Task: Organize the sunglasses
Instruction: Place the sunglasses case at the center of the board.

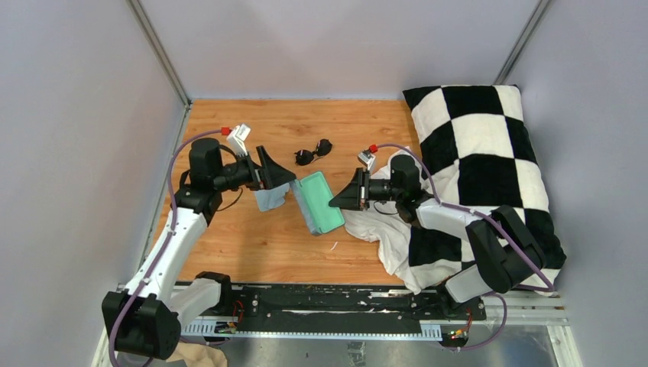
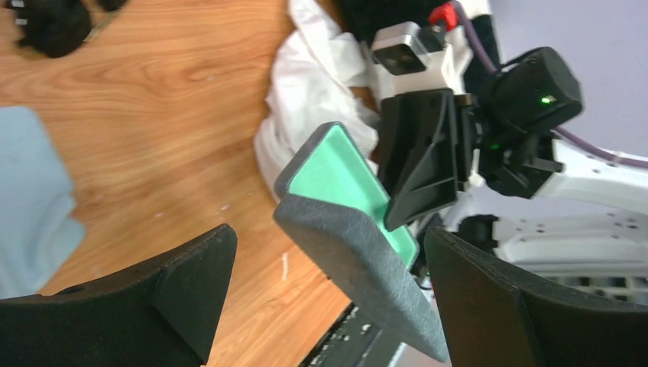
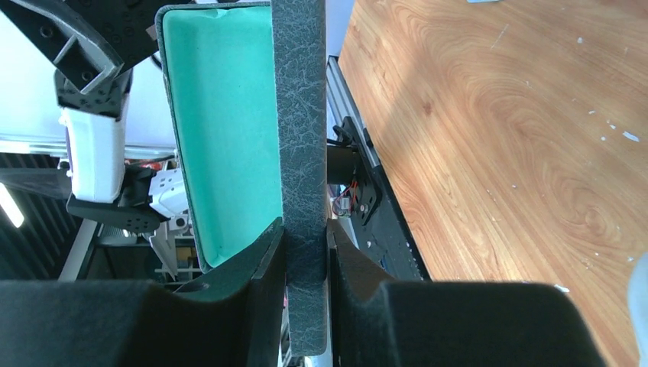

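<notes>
The black sunglasses (image 1: pixel 314 151) lie folded on the wooden table, behind the case; they also show in the left wrist view (image 2: pixel 53 27) at the top left. The grey-blue case (image 1: pixel 321 202) is open, its teal inside facing up, and it is lifted and tilted. My right gripper (image 1: pixel 336 200) is shut on the case's right wall, clamping the grey wall (image 3: pixel 304 153) between its fingers (image 3: pixel 264 252). My left gripper (image 1: pixel 279 177) is open at the case's left end, with the grey case edge (image 2: pixel 359 267) between its spread fingers (image 2: pixel 191 283), not touching.
A light blue cloth (image 1: pixel 269 199) lies under the left gripper. A crumpled white cloth (image 1: pixel 382 225) lies under the right arm. A large black-and-white checked pillow (image 1: pixel 489 153) fills the right side. Grey walls enclose the table.
</notes>
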### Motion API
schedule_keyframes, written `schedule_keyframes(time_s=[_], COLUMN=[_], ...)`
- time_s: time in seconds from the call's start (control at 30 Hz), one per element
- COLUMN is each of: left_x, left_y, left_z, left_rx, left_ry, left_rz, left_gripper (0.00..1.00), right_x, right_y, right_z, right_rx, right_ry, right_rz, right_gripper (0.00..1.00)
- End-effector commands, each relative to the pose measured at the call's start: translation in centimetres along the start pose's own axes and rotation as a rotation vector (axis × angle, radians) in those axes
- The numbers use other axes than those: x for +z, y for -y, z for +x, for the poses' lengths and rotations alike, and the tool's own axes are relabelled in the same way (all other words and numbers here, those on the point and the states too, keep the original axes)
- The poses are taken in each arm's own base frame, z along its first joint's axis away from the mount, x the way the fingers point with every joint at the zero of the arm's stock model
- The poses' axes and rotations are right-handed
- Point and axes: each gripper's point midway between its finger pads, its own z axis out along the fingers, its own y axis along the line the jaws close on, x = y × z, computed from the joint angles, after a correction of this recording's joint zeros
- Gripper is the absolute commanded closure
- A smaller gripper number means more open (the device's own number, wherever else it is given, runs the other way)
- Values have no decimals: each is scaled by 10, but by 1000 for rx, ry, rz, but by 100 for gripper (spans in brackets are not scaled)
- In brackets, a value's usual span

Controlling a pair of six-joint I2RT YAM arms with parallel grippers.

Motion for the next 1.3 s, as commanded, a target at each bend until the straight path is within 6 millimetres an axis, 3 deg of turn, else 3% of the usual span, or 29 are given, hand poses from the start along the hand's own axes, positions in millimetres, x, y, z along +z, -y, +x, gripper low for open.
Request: schedule_keyframes(time_s=[0.0, 0.33, 0.47, 0.8, 1.27], left_x=[-20, -39, -44, -58, -55], left_y=[-31, -44, -52, -62, -66], left_z=[12, -1, 1, -4, -1], left_rx=[34, 21, 6, 6, -13], left_ry=[-41, 39, 53, 104, 92], left_rz=[-235, -408, -457, -562, -562], left_gripper=[0, 0, 0, 0, 0], right_x=[-5, 8, 21, 63, 104], right_y=[4, 58, 70, 95, 143], right_z=[-7, -9, -14, -6, -1], right_rx=[8, 72, 107, 128, 231], right_ry=[49, 165, 183, 135, 195], right_rz=[25, 280, 276, 295, 364], right_gripper=[100, 100, 100, 100, 100])
